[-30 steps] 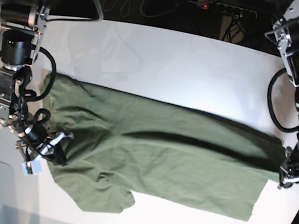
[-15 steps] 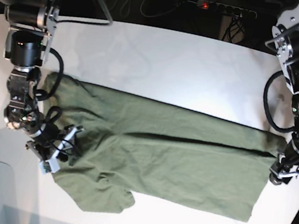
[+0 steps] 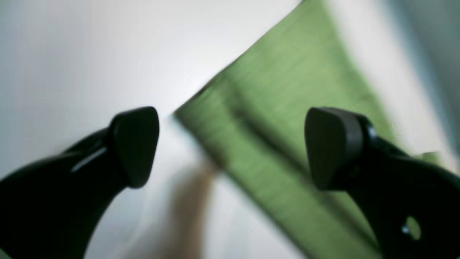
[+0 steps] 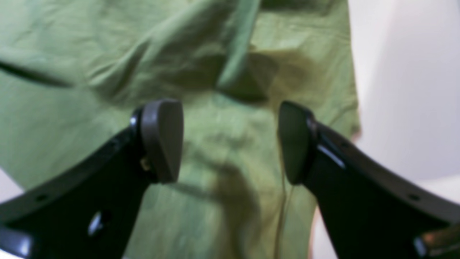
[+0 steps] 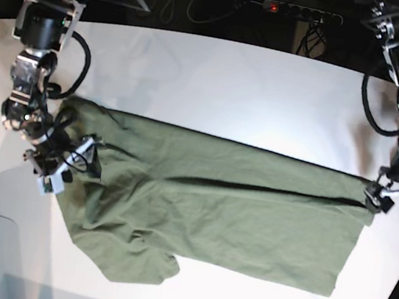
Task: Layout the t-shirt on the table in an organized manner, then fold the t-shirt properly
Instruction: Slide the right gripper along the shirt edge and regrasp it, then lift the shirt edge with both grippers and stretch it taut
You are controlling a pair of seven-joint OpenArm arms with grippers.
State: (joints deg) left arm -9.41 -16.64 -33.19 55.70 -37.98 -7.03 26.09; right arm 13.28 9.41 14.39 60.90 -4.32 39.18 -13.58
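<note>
**Both grippers apart, shirt lying loose**

You see the left gripper (image 3: pixel 230 147) with its smooth black rounded pads spread wide, nothing between them; a blurred edge of the t-shirt (image 3: pixel 287 136) passes below. The right gripper (image 4: pixel 230 142) is also spread, its matte grey pads empty above soft wrinkled fabric. In the base view the olive t-shirt (image 5: pixel 227 220) lies lengthwise from 9 to 3 o'clock on the smooth white table (image 5: pixel 223 86), one sleeve towards 7 o'clock.
</note>
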